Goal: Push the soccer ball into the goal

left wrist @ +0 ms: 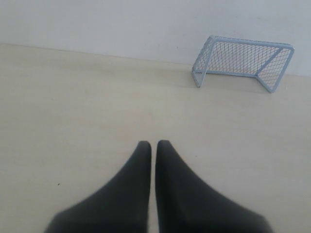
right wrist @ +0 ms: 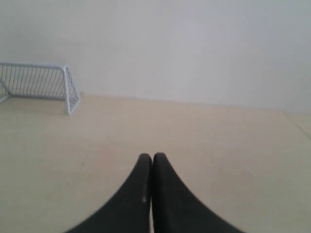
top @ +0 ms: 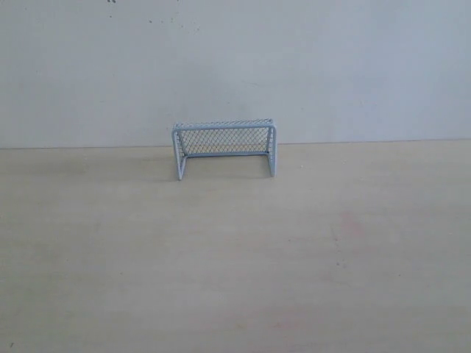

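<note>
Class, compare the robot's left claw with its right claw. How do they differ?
The left claw shows a thin slit between its fingers; the right claw has them touching. The left claw's camera sees the whole goal; the right claw's sees one end. Both are black, empty.

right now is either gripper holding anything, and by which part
Nothing is held. The left gripper and the right gripper are both shut, with nothing between their fingers.
</note>
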`<state>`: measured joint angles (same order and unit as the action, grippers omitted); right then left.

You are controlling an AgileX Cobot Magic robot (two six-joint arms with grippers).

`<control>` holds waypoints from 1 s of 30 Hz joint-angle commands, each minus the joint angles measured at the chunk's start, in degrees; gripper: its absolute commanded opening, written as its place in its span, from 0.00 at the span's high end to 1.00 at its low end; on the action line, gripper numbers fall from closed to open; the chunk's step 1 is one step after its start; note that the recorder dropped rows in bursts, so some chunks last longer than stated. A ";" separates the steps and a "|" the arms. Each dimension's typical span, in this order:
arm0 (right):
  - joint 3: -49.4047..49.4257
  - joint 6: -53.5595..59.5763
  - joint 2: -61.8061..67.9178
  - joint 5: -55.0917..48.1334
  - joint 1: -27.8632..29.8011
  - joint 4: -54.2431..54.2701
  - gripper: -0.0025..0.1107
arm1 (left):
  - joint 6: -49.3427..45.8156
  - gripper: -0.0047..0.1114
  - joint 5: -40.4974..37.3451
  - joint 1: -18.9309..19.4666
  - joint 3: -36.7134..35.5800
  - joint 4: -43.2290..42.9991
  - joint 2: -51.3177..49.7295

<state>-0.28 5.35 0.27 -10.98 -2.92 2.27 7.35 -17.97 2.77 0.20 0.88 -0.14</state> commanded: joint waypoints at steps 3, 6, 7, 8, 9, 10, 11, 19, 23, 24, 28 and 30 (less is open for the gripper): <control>0.28 -0.51 -0.27 -9.27 0.01 0.23 0.98 | 0.00 0.92 0.40 0.01 -0.20 -0.12 0.14; 0.28 -0.51 -0.27 -9.41 0.01 0.23 0.98 | 0.00 0.92 0.40 0.01 -0.20 -0.12 0.14; 0.28 -0.51 -0.27 -9.41 0.01 0.23 0.98 | 0.00 0.92 0.40 0.01 -0.20 -0.12 0.14; 0.28 -0.51 -0.27 -9.41 0.01 0.23 0.98 | 0.00 0.92 0.40 0.01 -0.20 -0.12 0.14; 0.28 -0.51 -0.27 -9.41 0.01 0.23 0.98 | 0.00 0.92 0.40 0.01 -0.20 -0.12 0.14; 0.28 -0.51 -0.27 -9.41 0.01 0.23 0.98 | 0.00 0.92 0.40 0.01 -0.20 -0.12 0.14; 0.28 -0.51 -0.27 -9.41 0.01 0.23 0.98 | 0.00 0.92 0.40 0.01 -0.20 -0.12 0.14; 0.28 -0.51 -0.27 -9.29 -1.83 0.23 0.98 | 0.00 0.92 0.40 0.01 -0.20 -0.12 0.14; 0.28 -0.51 -0.27 -9.19 -2.26 0.23 0.98 | 0.00 0.92 0.40 0.01 -0.20 -0.12 0.14; 0.28 -0.51 -0.27 -9.19 -2.15 0.23 0.98 | 0.00 0.92 0.40 0.01 -0.20 -0.12 0.14; 0.28 -0.51 -0.27 -9.19 -2.25 0.23 0.98 | 0.00 0.92 0.40 0.01 -0.20 -0.12 0.14; 0.28 -0.51 -0.27 -9.19 -2.25 0.23 0.98 | 0.00 0.92 0.40 0.01 -0.20 -0.12 0.14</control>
<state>0.06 4.88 0.27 -20.49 -5.11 2.36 7.35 -17.97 2.77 0.20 0.88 -0.14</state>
